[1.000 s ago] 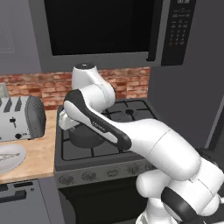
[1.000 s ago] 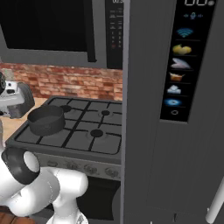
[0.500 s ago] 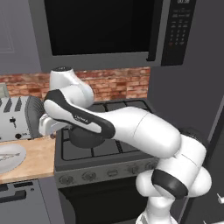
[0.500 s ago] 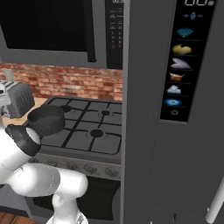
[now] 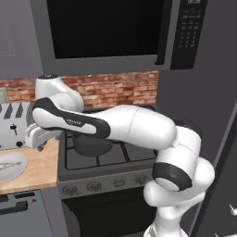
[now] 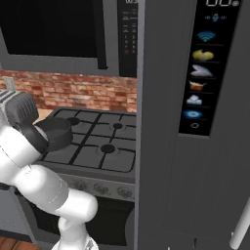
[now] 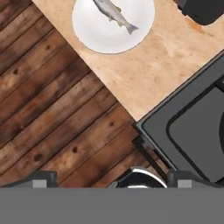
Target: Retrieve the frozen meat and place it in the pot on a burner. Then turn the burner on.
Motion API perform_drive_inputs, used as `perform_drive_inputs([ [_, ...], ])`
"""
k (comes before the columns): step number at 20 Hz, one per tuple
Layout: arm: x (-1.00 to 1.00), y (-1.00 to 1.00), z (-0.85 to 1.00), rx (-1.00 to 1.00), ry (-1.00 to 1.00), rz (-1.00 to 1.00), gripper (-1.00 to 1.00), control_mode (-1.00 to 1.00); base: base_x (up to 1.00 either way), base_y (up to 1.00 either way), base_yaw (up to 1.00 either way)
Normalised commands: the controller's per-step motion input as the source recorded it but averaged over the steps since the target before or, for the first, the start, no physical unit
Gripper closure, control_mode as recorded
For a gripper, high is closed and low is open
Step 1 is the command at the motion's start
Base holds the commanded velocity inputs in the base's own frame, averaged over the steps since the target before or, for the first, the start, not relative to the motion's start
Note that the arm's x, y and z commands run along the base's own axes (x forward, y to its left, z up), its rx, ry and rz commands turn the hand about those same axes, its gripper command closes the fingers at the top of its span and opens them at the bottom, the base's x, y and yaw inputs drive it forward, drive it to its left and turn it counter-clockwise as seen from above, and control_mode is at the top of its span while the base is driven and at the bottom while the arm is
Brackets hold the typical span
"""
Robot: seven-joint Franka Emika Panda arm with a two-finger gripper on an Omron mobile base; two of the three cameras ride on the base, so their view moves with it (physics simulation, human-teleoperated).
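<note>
Silvery fish [image 7: 114,15] on the white plate [image 7: 100,37], my gripper [image 7: 112,178] above the counter edge, fingers spread wide, holding nothing.

White round plate [image 7: 113,33] on light wood counter [image 7: 166,65], near the counter's front edge. Silver toaster [image 5: 14,125] at the back of the counter [image 5: 28,173] by the red brick backsplash [image 5: 115,90]. Black microwave [image 5: 106,32] mounted above the stove, keypad on its right. Dark grey fridge [image 6: 195,146] right of the stove, lit icon panel [image 6: 200,78] on its door. Dark wood plank floor [image 7: 48,118] below the counter. Row of stove knobs [image 5: 99,183] on the front panel.
</note>
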Motion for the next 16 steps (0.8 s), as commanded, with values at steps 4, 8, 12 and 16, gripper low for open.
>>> perform_drive_inputs([
  [4,0.15,0.56,-0.03,0.0,0.01,0.06,-1.0,-1.0,0.0,0.0,0.0],
  [8,0.05,0.48,-0.03,0.0,0.0,0.05,-1.0,-1.0,0.0,0.0,0.0],
  [12,0.21,0.42,-0.02,-0.01,-0.05,0.04,-1.0,-1.0,0.0,0.0,0.0],
  [16,0.29,0.37,-0.05,-0.02,-0.07,0.03,-1.0,-1.0,0.0,0.0,0.0],
])
